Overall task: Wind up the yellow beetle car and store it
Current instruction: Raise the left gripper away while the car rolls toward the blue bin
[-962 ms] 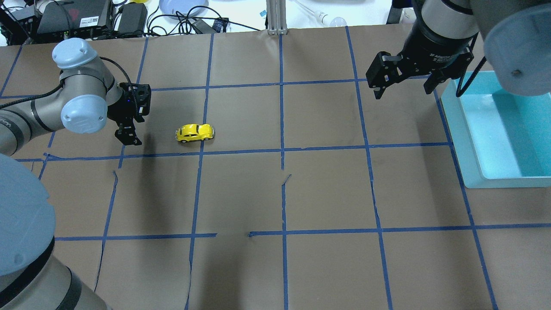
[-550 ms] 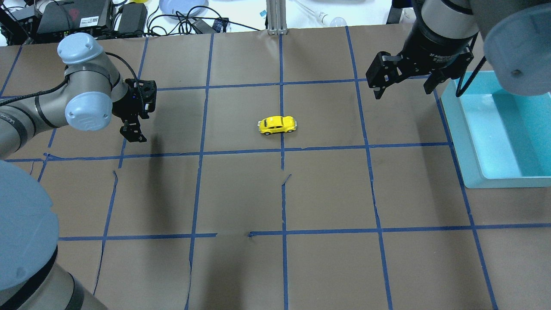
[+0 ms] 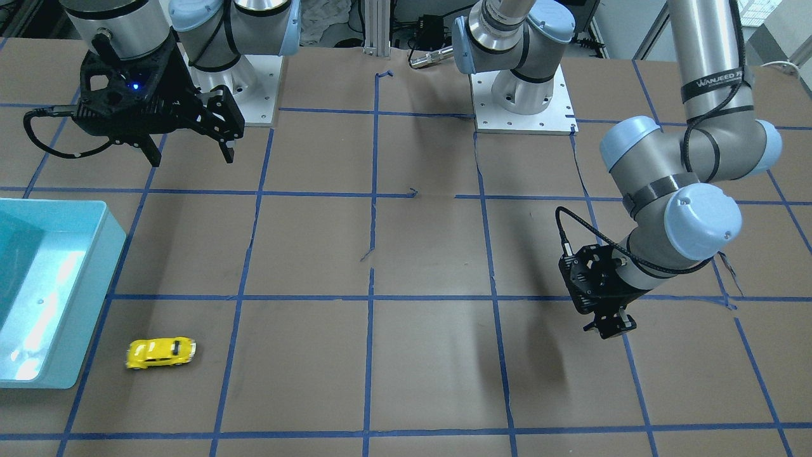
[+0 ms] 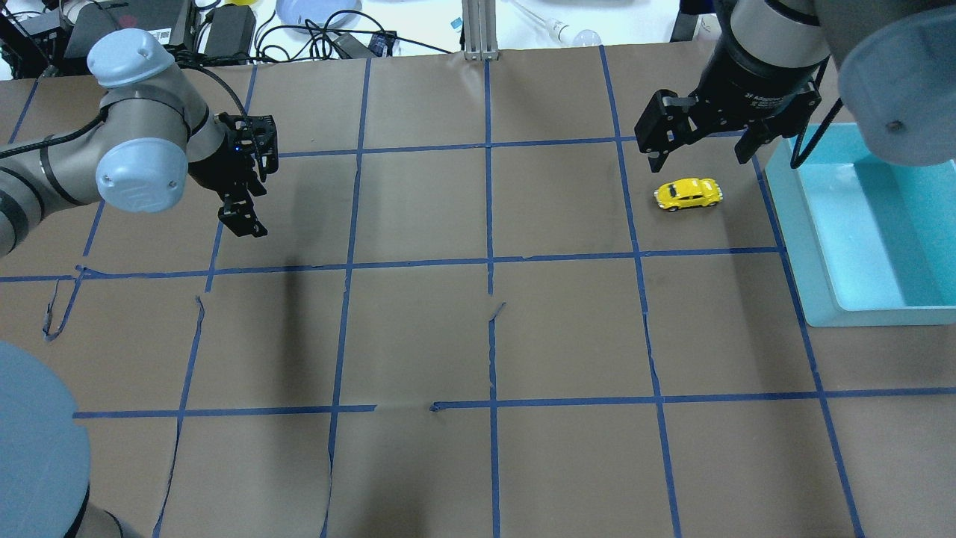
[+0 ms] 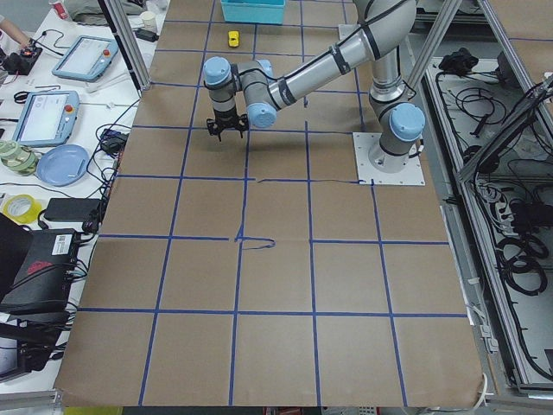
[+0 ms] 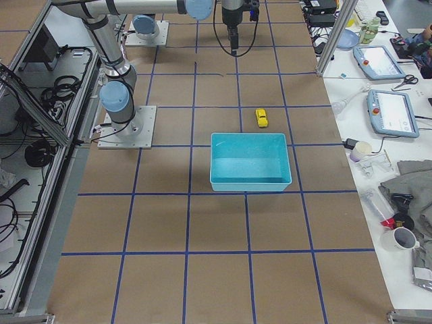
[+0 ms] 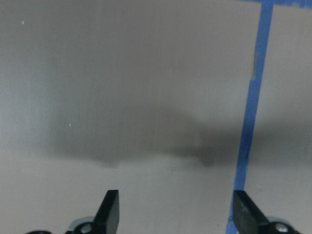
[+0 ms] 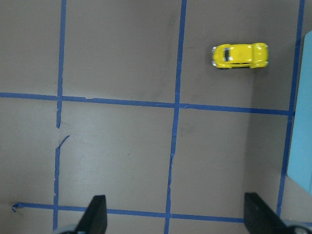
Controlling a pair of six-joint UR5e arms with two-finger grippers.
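Yellow beetle car [image 4: 688, 194] rolls loose at nine o'clock of the teal bin [image 4: 799, 246] overhead, near the right gripper [image 4: 702, 158], spread wide and empty; left gripper [image 7: 178, 212] likewise. Free wheels let it roll, which could spoil the grasp.

You are seeing one left gripper [image 3: 611, 329], one right gripper [image 4: 702, 153], and beside it one yellow beetle car [image 4: 688, 193] and one teal bin [image 4: 810, 261].
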